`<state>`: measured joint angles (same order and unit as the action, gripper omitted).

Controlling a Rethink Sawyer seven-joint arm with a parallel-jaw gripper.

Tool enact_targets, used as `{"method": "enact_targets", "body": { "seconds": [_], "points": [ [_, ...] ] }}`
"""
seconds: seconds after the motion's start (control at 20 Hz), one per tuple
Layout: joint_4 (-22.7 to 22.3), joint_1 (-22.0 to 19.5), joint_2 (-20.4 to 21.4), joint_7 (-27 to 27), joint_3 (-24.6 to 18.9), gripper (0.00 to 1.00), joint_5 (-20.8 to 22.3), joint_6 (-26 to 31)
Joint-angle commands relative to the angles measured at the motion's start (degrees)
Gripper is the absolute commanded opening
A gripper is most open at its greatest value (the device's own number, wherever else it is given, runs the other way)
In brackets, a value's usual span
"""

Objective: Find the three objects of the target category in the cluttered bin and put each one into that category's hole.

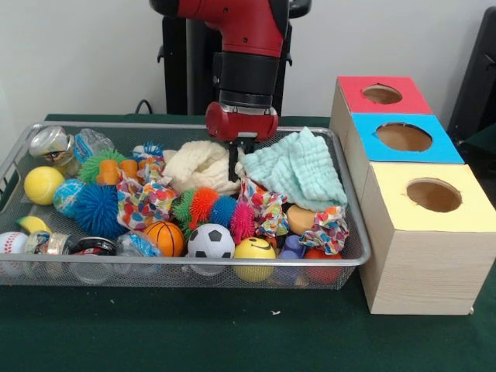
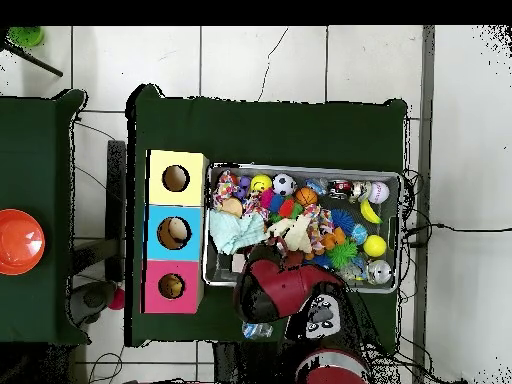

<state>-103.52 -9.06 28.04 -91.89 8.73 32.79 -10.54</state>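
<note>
The silver wire-mesh bin [image 1: 353, 260], crammed with balls and cloths, filled the left and centre of the front frame. There the gripper [image 1: 235, 167] dipped between cream and mint cloths, fingers together on nothing I could see. Overhead, the arm hid the gripper, though an object showed inside the blue box [image 2: 176, 233].

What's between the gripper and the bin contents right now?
Nothing visible. The gripper hangs inside the bin, its tip down between the cream cloth and the mint cloth, at the clutter.
</note>
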Motion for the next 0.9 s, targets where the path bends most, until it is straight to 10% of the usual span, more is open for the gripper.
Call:
{"method": "enact_targets", "body": {
  "seconds": [0.05, 0.35, 0.9],
  "points": [
    [11.42, 1.62, 0.83, 6.64, 3.24, 0.0, 8.53, 8.65],
    [13.67, 2.33, 1.86, 6.72, 3.7, 0.0, 15.94, 9.84],
    [9.6, -15.19, 7.93, 10.87, -15.95, 0.0, 24.3, 16.73]
  ]
}}
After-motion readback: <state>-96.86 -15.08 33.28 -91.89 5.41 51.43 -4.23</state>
